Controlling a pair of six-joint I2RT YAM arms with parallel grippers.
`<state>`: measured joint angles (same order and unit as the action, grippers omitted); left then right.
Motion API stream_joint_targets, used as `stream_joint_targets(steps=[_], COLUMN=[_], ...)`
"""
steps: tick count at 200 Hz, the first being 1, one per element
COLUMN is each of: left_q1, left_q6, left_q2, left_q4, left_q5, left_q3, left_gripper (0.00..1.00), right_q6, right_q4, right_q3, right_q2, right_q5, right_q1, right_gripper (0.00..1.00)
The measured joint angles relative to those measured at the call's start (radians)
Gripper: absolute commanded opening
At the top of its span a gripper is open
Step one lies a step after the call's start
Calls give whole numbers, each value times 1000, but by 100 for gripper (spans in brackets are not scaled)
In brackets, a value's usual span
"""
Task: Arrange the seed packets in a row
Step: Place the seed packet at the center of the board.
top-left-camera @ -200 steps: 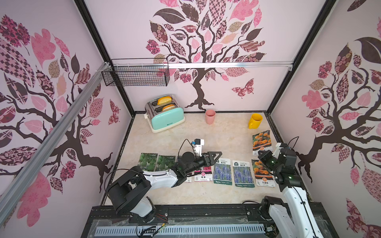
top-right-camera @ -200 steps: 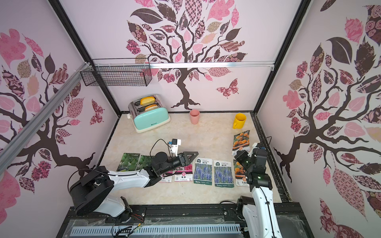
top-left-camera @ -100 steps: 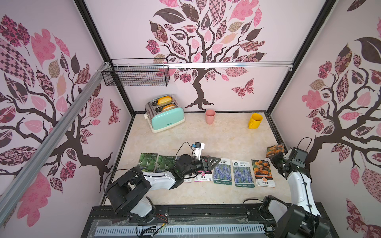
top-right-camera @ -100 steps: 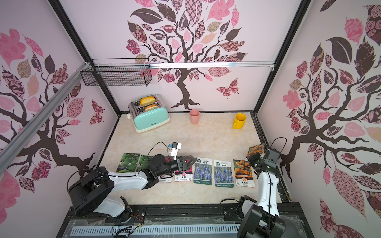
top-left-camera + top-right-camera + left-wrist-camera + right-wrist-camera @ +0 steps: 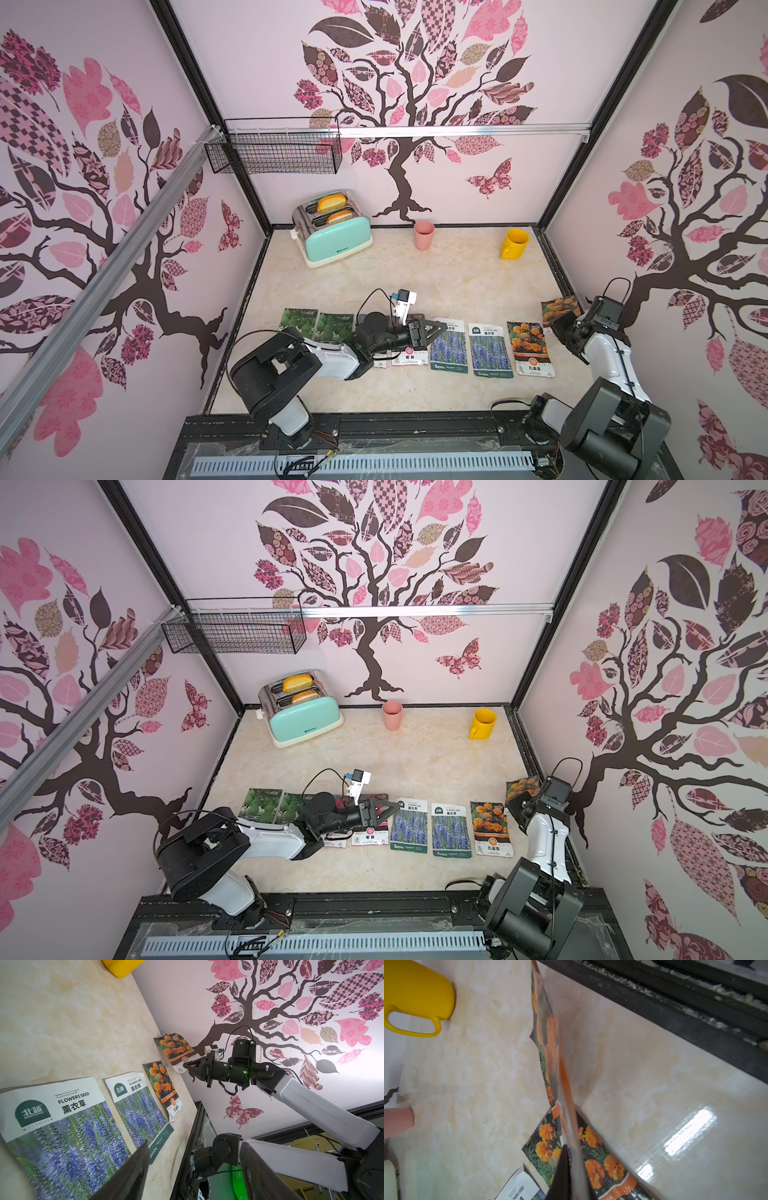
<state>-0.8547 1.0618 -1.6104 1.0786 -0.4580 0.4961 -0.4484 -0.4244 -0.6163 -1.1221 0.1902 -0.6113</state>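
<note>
In both top views the right gripper [image 5: 557, 324] is clamped on a glossy orange-marigold seed packet [image 5: 560, 306]. A second ago this packet was already in its grip, higher and farther back. Now it hangs tilted above the cream marble-patterned table [image 5: 457, 270], close to the black frame rail [image 5: 555, 266] along the right wall. The left gripper [image 5: 430, 330] sits almost where it was, fingers spread and empty, low over the pink-flower packets [image 5: 410, 357]. The row runs from two green-gourd packets [image 5: 266, 806] through two purple-lavender packets [image 5: 409, 825] to a second marigold packet [image 5: 490, 829]. All lie flat with their long axes running front to back. A narrow bare strip lies between that last packet and the rail. Behind the row the table is open up to the mint toaster [image 5: 336, 241], pink cup [image 5: 424, 235] and yellow mug [image 5: 514, 243].

In the left wrist view the right gripper pinches the lifted packet by its white label end, and the flower end points toward the back of the table.

In the right wrist view the held packet shows edge-on, stretching away from the fingers above the row's marigold packet.
</note>
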Motion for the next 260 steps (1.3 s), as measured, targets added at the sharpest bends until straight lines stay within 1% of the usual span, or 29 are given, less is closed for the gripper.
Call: stream_joint_targets(steps=[5, 11, 19, 33, 43, 53, 60, 76, 125, 158, 174, 209, 260], left_q1=[3, 4, 7, 10, 10, 10, 10, 11, 12, 12, 13, 13, 12], left_q6=[5, 10, 13, 16, 17, 18, 18, 18, 16, 14, 4, -29, -43], left_q2=[-4, -6, -6, -5, -5, -5, -5, -5, -7, -38, -50, -94, -220], left_q4=[4, 7, 14, 29, 34, 37, 37, 37, 35, 35, 24, -12, -11], left_q5=[-1, -4, -7, -12, -15, -17, -18, -18, -24, -38, -48, -71, -114], left_q3=[0, 0, 0, 0, 0, 0, 0, 0, 2, 21, 37, 81, 141], left_gripper=[70, 70, 70, 70, 70, 70, 70, 70, 70, 70, 70, 70, 68], right_q6=[1, 1, -2, -6, -1, -3, -5, 1, -17, -23, -14, 32, 61], right_q4=[-6, -14, -25, -47, -68, -83, -92, -107, -159, -156, -140, -121, -39], right_q3=[0, 0, 0, -3, -12, -26, -39, -68, -129, -131, -132, -166, -221], right_q2=[3, 12, 26, 57, 81, 108, 127, 165, 221, 223, 162, -86, -241], right_q5=[-12, -36, -63, -118, -152, -180, -196, -216, -230, -194, -166, -138, -128], right_q1=[0, 0, 0, 0, -1, -1, -1, -1, -1, 13, 37, 138, 144], right_gripper=[1, 8, 16, 44, 58, 75, 83, 99, 100, 100, 100, 100, 100])
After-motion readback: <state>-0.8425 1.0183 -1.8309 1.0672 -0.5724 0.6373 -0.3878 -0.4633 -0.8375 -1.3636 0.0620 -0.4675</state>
